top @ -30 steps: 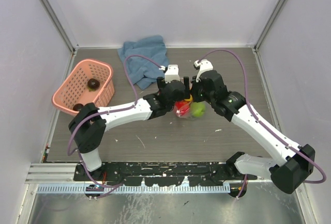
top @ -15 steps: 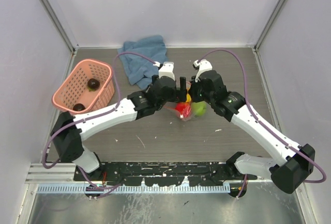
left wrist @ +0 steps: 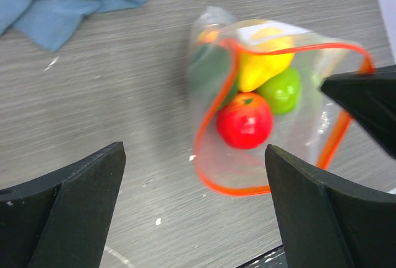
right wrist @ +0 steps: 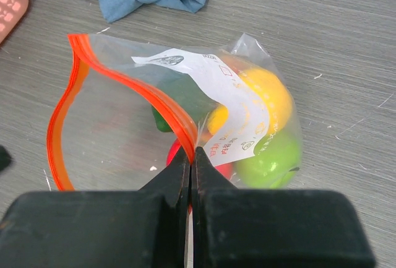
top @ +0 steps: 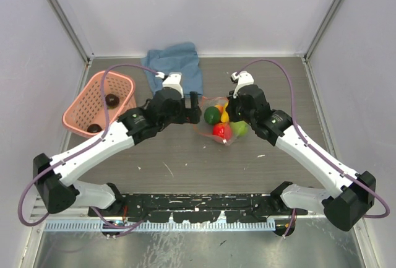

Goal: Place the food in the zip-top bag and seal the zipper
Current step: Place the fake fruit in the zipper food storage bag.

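The zip-top bag (right wrist: pixel 117 125) sits about mid-desk (top: pixel 185 163), its mouth gaping toward my left tool (left wrist: pixel 193 156), with red, yellow and green toy fruits (left wrist: pixel 245 119) already inside. My right tool (right wrist: pixel 190 156) is clenched on the orange zipper (right wrist: pixel 124 76) at the rim, propping the mouth open. The left tool hangs released just beside the mouth, jaws wide and grasping nothing. The film looks thin, limp and slippery, so I judge the stiffer zipper the only sound place to grip. The fruits look light, hard and likely to roll. Two dark brown fruits (top: pixel 111 99) lie in the pink basket (top: pixel 80 104) by the desk's left edge.
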